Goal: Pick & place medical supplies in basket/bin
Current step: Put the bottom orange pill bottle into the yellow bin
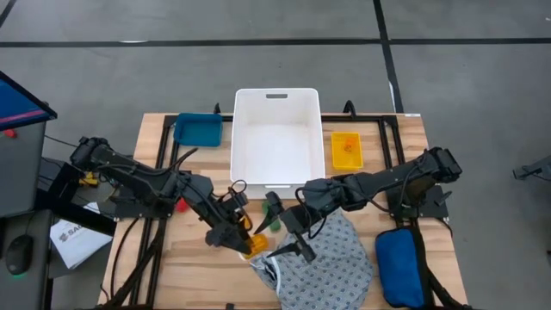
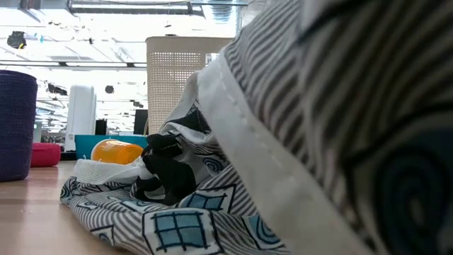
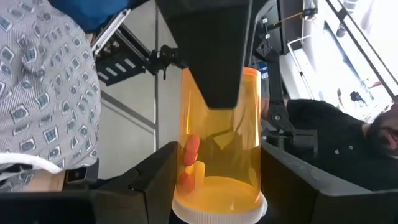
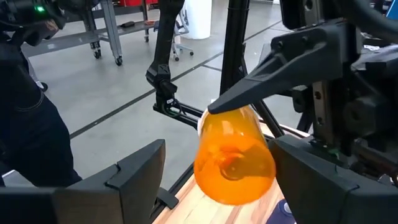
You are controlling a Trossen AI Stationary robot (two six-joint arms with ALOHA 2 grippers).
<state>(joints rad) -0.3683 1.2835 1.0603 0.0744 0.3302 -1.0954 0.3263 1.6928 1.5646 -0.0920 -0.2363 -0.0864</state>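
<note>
One orange pill bottle (image 3: 219, 149) sits clamped in the left end effector (image 1: 242, 238); the right end effector (image 1: 297, 245) hangs part open around the bottle over the gown (image 1: 331, 263).

Both dark arms reach in high over the tabletop and meet near the middle of its front edge. The left gripper (image 1: 244, 239) is clamped on a pill bottle (image 1: 256, 244), one finger (image 3: 211, 56) pressed along its side. The right gripper (image 1: 297, 244) faces it from just beside, jaws part open with the bottle between them.
</note>
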